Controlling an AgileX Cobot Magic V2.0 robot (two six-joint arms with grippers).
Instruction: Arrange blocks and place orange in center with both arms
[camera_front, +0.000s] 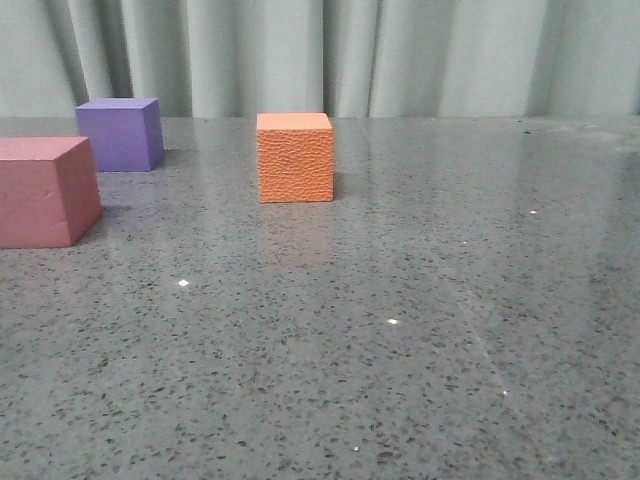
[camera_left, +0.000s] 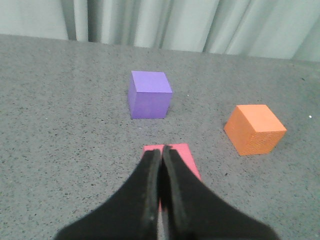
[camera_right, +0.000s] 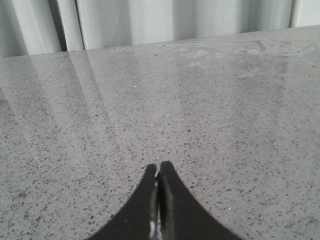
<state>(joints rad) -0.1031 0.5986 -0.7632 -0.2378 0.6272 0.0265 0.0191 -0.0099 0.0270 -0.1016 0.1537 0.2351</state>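
The orange cube (camera_front: 295, 157) stands on the grey speckled table near the middle back. The purple cube (camera_front: 120, 133) is at the back left and the pink-red cube (camera_front: 42, 191) at the left edge, nearer the front. No gripper shows in the front view. In the left wrist view my left gripper (camera_left: 161, 149) is shut and empty, held above the pink-red cube (camera_left: 182, 153), which it mostly hides; the purple cube (camera_left: 149, 94) and orange cube (camera_left: 255, 129) lie beyond. My right gripper (camera_right: 159, 165) is shut and empty over bare table.
A pale green curtain (camera_front: 400, 55) hangs along the far edge of the table (camera_front: 400, 330). The right wrist view shows only speckled tabletop (camera_right: 200, 110) and the curtain behind it.
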